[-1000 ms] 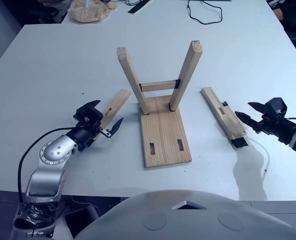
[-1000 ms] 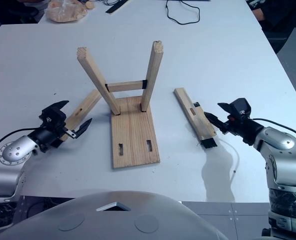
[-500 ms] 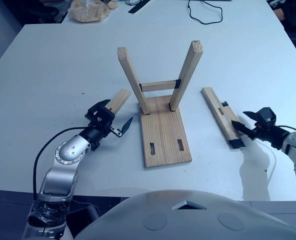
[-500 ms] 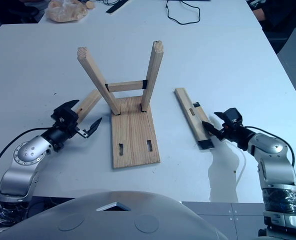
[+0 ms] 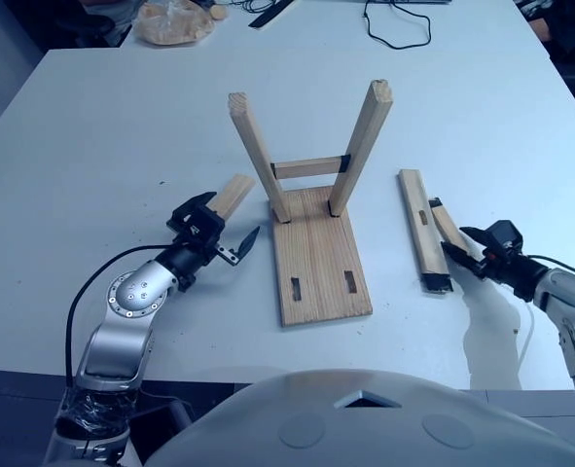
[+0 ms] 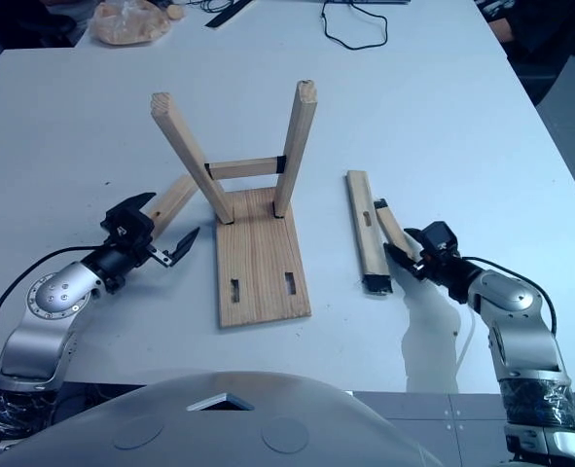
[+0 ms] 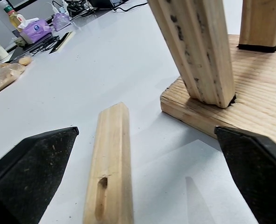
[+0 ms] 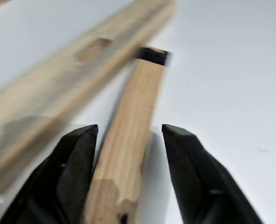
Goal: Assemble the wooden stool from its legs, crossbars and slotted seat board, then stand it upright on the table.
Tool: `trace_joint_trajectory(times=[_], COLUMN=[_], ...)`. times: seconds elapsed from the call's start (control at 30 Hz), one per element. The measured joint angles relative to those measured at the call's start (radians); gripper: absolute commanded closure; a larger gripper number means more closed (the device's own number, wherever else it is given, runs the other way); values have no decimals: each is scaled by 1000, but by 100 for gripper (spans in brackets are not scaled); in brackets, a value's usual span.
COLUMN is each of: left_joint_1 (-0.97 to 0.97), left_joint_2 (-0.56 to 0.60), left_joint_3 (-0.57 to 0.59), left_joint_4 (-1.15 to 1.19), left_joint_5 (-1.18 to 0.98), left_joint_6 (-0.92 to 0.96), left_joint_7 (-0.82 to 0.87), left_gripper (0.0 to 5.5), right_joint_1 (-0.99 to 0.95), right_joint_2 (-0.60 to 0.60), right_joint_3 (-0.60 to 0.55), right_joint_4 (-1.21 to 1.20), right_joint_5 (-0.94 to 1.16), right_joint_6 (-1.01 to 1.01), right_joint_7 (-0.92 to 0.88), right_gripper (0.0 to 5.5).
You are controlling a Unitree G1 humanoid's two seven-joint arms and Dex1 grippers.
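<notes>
The slotted seat board [image 5: 318,255] lies flat mid-table. Two legs [image 5: 256,156] stand up from its far end, joined by a crossbar [image 5: 309,167]. To its left lies a loose leg [image 5: 231,195], and my left gripper [image 5: 233,214] is open with a finger on each side of that leg [image 7: 109,177]. To the right lies another loose leg [image 5: 418,232] with a thin black-tipped crossbar [image 5: 446,224] beside it. My right gripper [image 5: 457,245] is open, straddling the near end of this crossbar [image 8: 128,154].
A bag of bread [image 5: 173,19] and a black cable [image 5: 399,29] sit at the far edge of the table [image 5: 92,146]. A thin black cable [image 5: 530,321] runs by my right arm. The two open slots [image 5: 323,284] in the board face up.
My right gripper slid in toward the right-hand pieces; the loose leg swung straighter and the thin crossbar now lies apart beside it. My left gripper advanced over the left leg, then held.
</notes>
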Motion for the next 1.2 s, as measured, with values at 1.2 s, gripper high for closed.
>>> trace_joint_trajectory(times=[1.2], left_joint_1=[-545], left_joint_2=[222], left_joint_3=[226], left_joint_4=[-270], left_joint_5=[-1471], left_joint_6=[575], left_joint_7=[110], left_gripper=[114], right_joint_1=[-532], right_joint_2=[-60], right_joint_3=[-62], right_joint_4=[-428], right_joint_5=[1185], right_joint_6=[738], right_joint_7=[227], right_gripper=[419])
